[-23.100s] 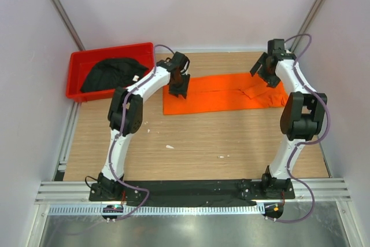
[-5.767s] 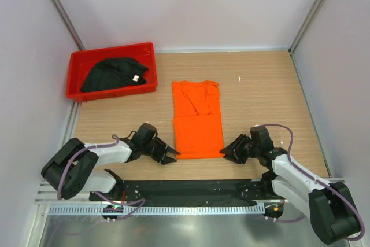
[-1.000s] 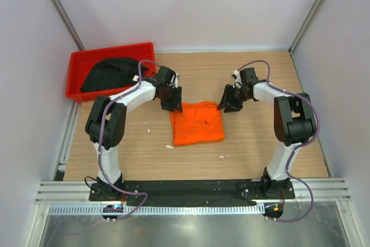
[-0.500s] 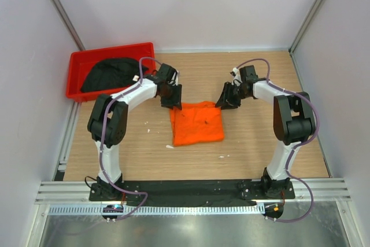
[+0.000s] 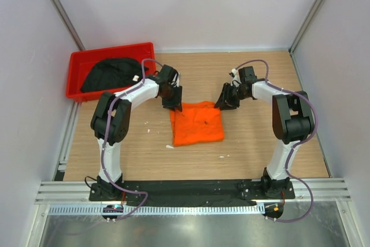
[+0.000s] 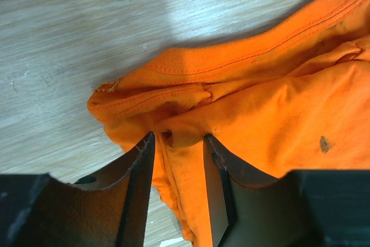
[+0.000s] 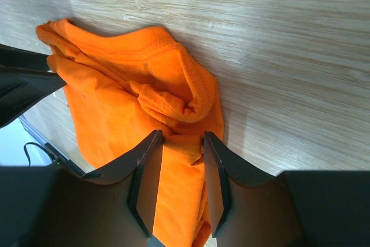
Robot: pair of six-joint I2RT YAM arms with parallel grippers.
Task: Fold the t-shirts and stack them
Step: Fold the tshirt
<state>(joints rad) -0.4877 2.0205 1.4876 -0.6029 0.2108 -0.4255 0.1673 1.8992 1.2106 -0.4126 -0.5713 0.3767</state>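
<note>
The orange t-shirt [image 5: 198,124] lies folded into a rough square on the middle of the wooden table. My left gripper [image 5: 174,106] is at its far left corner and my right gripper [image 5: 220,104] at its far right corner. In the left wrist view the left gripper [image 6: 178,137] is closing around bunched layers of the orange t-shirt [image 6: 277,96] near the collar. In the right wrist view the right gripper [image 7: 182,136] is part open around a fold of the orange t-shirt [image 7: 110,102]. The black t-shirt [image 5: 113,73], its white tag [image 5: 137,77] showing, lies crumpled in the bin.
The red plastic bin [image 5: 110,53] stands at the table's far left, just left of my left arm. Small white scraps [image 5: 169,146] lie on the wood near the shirt's front edge. Pale walls close in the table on three sides.
Both grippers have shifted slightly toward the far side at the shirt's far corners. The folded orange shirt has kept its shape and place.
</note>
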